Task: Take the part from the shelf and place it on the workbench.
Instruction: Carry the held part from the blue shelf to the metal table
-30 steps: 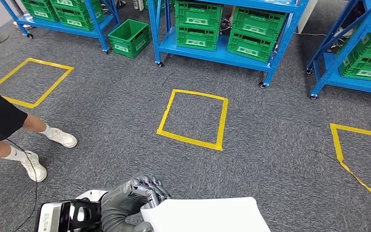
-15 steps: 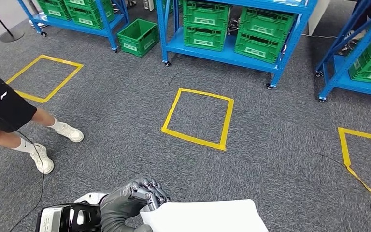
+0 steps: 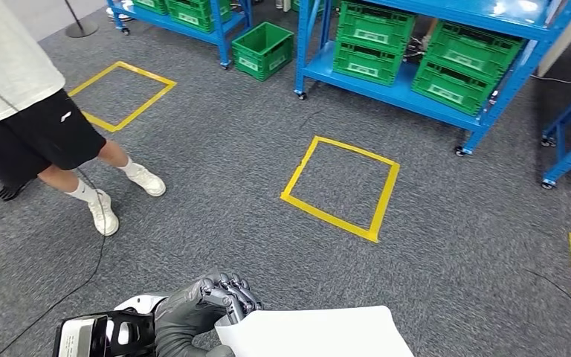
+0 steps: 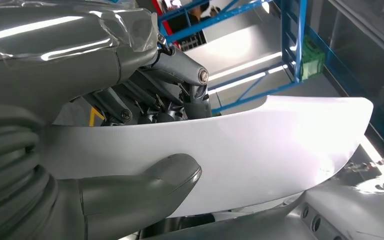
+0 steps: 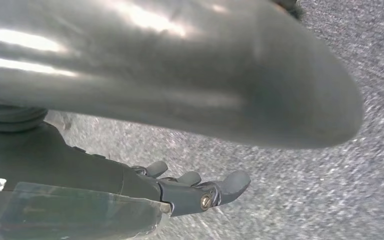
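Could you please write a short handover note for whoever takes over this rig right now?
Left hand: grips the white part, thumb on one face, fingers on the other.
Right hand: holds nothing, fingers apart, over grey carpet.
Done: the part is off the shelf and in hand.
Left: find the workbench and set the part on it.
Note: a person stands close on the left.

Warehouse: blue racks [image 3: 416,82], green crates [image 3: 368,30], taped floor squares [image 3: 340,187].

Bright, even overhead light; glare on part [image 4: 280,145]; right wrist view blurred.
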### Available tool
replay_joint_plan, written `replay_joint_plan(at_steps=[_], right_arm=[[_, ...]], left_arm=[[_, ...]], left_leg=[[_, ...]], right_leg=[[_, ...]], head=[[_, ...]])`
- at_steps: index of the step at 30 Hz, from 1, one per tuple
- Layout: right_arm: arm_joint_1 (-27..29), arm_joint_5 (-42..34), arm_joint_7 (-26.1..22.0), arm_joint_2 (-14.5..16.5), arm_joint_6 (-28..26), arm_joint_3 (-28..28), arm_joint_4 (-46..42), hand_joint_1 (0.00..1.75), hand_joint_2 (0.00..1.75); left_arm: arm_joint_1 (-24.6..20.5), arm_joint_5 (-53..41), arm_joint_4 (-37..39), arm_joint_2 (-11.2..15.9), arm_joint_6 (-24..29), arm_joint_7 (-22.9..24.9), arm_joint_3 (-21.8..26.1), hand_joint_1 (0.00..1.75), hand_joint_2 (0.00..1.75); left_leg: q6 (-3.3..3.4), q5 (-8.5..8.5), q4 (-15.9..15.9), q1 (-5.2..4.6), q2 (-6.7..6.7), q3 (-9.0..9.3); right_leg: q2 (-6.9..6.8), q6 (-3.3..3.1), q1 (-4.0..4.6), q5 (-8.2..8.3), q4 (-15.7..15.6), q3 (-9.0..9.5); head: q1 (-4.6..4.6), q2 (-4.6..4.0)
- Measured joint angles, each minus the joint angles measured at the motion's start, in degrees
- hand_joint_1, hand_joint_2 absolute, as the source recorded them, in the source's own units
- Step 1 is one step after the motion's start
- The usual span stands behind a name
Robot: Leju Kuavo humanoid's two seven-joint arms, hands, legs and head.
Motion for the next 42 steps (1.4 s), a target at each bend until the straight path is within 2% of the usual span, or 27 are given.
replay_joint_plan(at_steps=[2,4,6,8,9,10,11,12,14,16,17,19,20,22,23,24,26,27,28,30,32,34,35,37,39,41,42], right_arm=[[-0.1,0.0,0.0,0.0,0.0,0.0,0.0,0.00,0.00],[-0.1,0.0,0.0,0.1,0.0,0.0,0.0,0.00,0.00],[-0.2,0.1,0.0,0.2,0.0,0.0,0.0,0.00,0.00],[-0.1,0.2,0.0,0.1,0.0,0.0,0.0,0.00,0.00],[0.0,0.3,0.0,0.1,0.0,0.0,0.0,0.00,0.00],[0.1,0.4,0.0,0.1,0.1,0.0,0.0,0.00,0.00],[0.1,0.4,0.0,0.1,0.1,0.0,0.0,0.00,0.00],[0.1,0.5,0.0,0.1,0.1,0.0,0.0,0.00,0.00],[-0.1,0.6,0.0,0.2,0.1,0.0,0.0,0.00,0.00],[-0.4,0.8,0.0,0.4,0.1,0.0,-0.1,0.00,0.00],[-0.4,0.8,0.0,0.4,0.2,0.0,-0.1,0.00,0.00],[-0.5,0.8,0.0,0.5,0.2,0.0,-0.1,0.00,0.00],[-0.6,0.8,0.0,0.5,0.3,0.0,-0.1,0.00,0.00],[-0.8,0.8,0.0,0.5,0.3,0.0,-0.1,0.00,0.00],[-0.7,0.8,0.0,0.5,0.3,0.0,-0.1,0.00,0.00],[-0.6,0.8,0.0,0.5,0.3,0.0,-0.1,0.00,0.00],[-0.4,0.8,0.0,0.4,0.3,0.0,-0.1,0.00,0.00],[-0.4,0.8,0.0,0.4,0.3,0.0,-0.1,0.00,0.00],[-0.4,0.8,0.0,0.4,0.3,0.0,-0.1,0.00,0.00],[-0.5,0.8,0.0,0.3,0.3,0.0,-0.1,0.00,0.00],[-0.5,0.8,0.0,0.2,0.3,0.0,-0.1,0.00,0.00],[-0.6,0.8,0.0,0.2,0.3,0.0,-0.1,0.00,0.00],[-0.6,0.8,0.0,0.3,0.3,-0.1,-0.1,0.00,0.00],[-0.7,0.8,0.0,0.4,0.3,-0.2,-0.2,0.00,0.00],[-0.6,0.7,0.0,0.4,0.3,-0.3,-0.2,0.00,0.00],[-0.4,0.7,0.0,0.4,0.3,-0.3,-0.2,0.00,0.00],[-0.4,0.7,0.0,0.4,0.3,-0.3,-0.2,0.00,0.00]], left_arm=[[0.0,0.0,0.0,0.0,0.0,0.0,0.0,1.75,1.75],[0.1,-0.1,0.0,0.0,0.0,0.0,0.0,1.75,1.75],[0.1,-0.1,0.0,0.1,0.0,0.0,0.1,1.75,1.75],[0.1,-0.1,0.0,0.1,0.0,0.0,0.1,1.75,1.75],[0.1,-0.1,0.0,0.1,0.0,0.0,0.1,1.75,1.75],[0.1,-0.1,0.0,0.1,0.0,0.0,0.1,1.75,1.75],[0.1,-0.1,0.0,0.1,0.0,0.0,0.1,1.75,1.75],[0.1,-0.1,0.0,0.1,0.0,0.0,0.1,1.75,1.75],[0.0,-0.2,0.0,0.1,0.1,0.0,0.1,1.75,1.75],[-0.1,-0.3,-0.1,0.1,0.1,0.0,0.2,1.75,1.75],[-0.2,-0.3,-0.2,0.1,0.1,0.1,0.3,1.75,1.75],[-0.2,-0.4,-0.4,0.1,0.1,0.2,0.4,1.75,1.75],[-0.2,-0.5,-0.5,0.1,0.1,0.3,0.5,1.75,1.75],[-0.5,-0.6,-0.6,-0.1,0.1,0.5,0.5,1.75,1.75],[-0.7,-0.6,-0.6,-0.3,0.1,0.6,0.6,1.75,1.75],[-0.8,-0.7,-0.6,-0.4,0.1,0.7,0.5,1.75,1.75],[-0.8,-0.7,-0.6,-0.6,0.0,0.9,0.5,1.75,1.75],[-0.8,-0.7,-0.6,-0.6,0.0,1.0,0.5,1.75,1.75],[-0.9,-0.7,-0.6,-0.6,0.0,1.0,0.5,1.75,1.75],[-0.9,-0.7,-0.6,-0.7,0.0,1.1,0.5,1.75,1.75],[-1.0,-0.7,-0.6,-0.8,0.0,1.1,0.5,1.75,1.75],[-1.0,-0.7,-0.6,-0.9,0.0,1.2,0.5,1.75,1.75],[-1.0,-0.7,-0.6,-0.8,0.0,1.2,0.5,1.75,1.75],[-1.2,-0.7,-0.7,-0.8,0.0,1.2,0.6,1.75,1.75],[-1.4,-0.7,-0.7,-0.8,0.0,1.2,0.5,1.75,1.75],[-1.4,-0.7,-0.7,-0.8,0.0,1.2,0.5,1.75,1.75],[-1.4,-0.7,-0.7,-0.8,0.0,1.2,0.5,1.75,1.75]], left_leg=[[-0.64,0.07,0.4,-0.10,-0.87,-0.62],[-1.23,0.29,0.5,0.02,-1.51,-1.11],[-1.85,-1.00,2.5,0.05,0.10,-2.09],[-2.55,-4.73,9.0,0.27,3.19,-5.03],[-2.85,-6.64,13.0,0.50,4.15,-6.93],[-3.03,-7.81,16.2,0.69,4.65,-8.41],[-3.11,-7.92,17.5,0.82,4.88,-8.91],[-3.07,-6.99,16.4,0.89,5.06,-8.17],[-2.45,-3.69,8.3,0.73,6.64,-3.62],[-1.69,-1.83,1.8,0.20,8.45,-0.07],[-1.40,-1.74,0.8,-0.06,8.78,0.37],[-0.88,-1.37,0.4,-0.19,7.57,0.29],[-0.63,-1.00,-0.1,-0.06,6.94,0.49],[-0.10,-0.21,-1.1,0.31,5.71,0.90],[0.04,-0.04,-1.3,0.39,5.09,0.89],[0.18,0.06,-1.3,0.41,4.40,0.78],[0.21,0.14,-1.3,0.42,2.80,0.66],[0.17,0.17,-1.2,0.44,1.98,0.66],[0.09,0.17,-1.1,0.48,1.20,0.68],[-0.26,0.00,-0.6,0.47,-0.24,0.54],[-0.89,-0.19,-0.1,0.37,-1.45,0.10],[-1.58,-0.12,0.0,0.45,-2.43,-0.35],[-1.86,-0.18,0.2,0.55,-2.35,-0.51],[-2.47,-1.84,2.8,0.60,0.17,-1.76],[-3.07,-5.53,10.0,0.82,3.63,-5.24],[-3.46,-7.89,16.8,1.15,4.75,-8.82],[-3.52,-7.46,17.3,1.22,4.95,-9.18]], right_leg=[[0.65,-0.72,0.22,0.51,-1.9,0.80],[-0.22,-1.45,0.19,0.88,-2.0,0.80],[-1.19,-2.12,-0.14,1.15,-2.2,0.82],[-2.31,-2.51,-0.08,1.19,-2.2,0.79],[-2.95,-2.57,0.04,1.17,-2.2,0.73],[-3.63,-2.58,0.14,1.17,-2.2,0.66],[-4.31,-2.57,0.20,1.15,-2.2,0.62],[-4.95,-2.55,0.24,1.14,-2.2,0.61],[-6.10,-2.50,0.35,1.10,-2.2,0.72],[-7.07,-2.29,0.70,1.01,-2.2,0.74],[-7.56,-2.11,0.80,0.98,-2.3,0.74],[-8.39,-1.56,0.87,0.96,-2.4,0.85],[-7.82,-1.29,0.79,0.86,-2.3,0.81],[-4.94,-1.26,0.66,-0.72,0.4,-0.52],[-3.38,-1.49,0.53,-2.20,3.7,-2.06],[-2.55,-1.71,0.53,-3.95,7.9,-4.11],[-2.16,-1.45,0.45,-5.86,14.3,-7.33],[-2.09,-0.95,0.33,-5.46,14.4,-7.49],[-1.93,-0.30,0.16,-4.14,11.9,-6.38],[-0.17,0.63,-0.25,-0.74,3.3,-2.41],[1.29,0.15,-0.36,1.05,-1.7,0.00],[0.72,-0.90,-0.15,1.36,-2.2,0.29],[0.22,-1.24,-0.19,1.47,-2.3,0.35],[-0.92,-2.05,-0.40,1.55,-2.5,0.56],[-2.20,-2.67,-0.23,1.38,-2.5,0.69],[-3.59,-2.81,0.02,1.22,-2.5,0.73],[-4.30,-2.84,0.08,1.14,-2.5,0.78]], head=[[-0.07,0.00],[-0.07,0.00],[-0.26,0.00],[-0.53,0.00],[-0.61,0.00],[-0.61,0.00],[-0.62,0.00],[-0.62,0.00],[-0.62,0.00],[-0.58,0.00],[-0.58,0.00],[-0.59,0.00],[-0.50,0.00],[-0.27,0.00],[-0.12,0.00],[-0.06,0.00],[0.05,0.00],[0.06,0.00],[0.07,0.00],[0.06,0.00],[0.02,0.00],[-0.01,0.00],[0.00,0.00],[-0.25,0.00],[-0.51,0.00],[-0.52,0.00],[-0.54,0.00]])
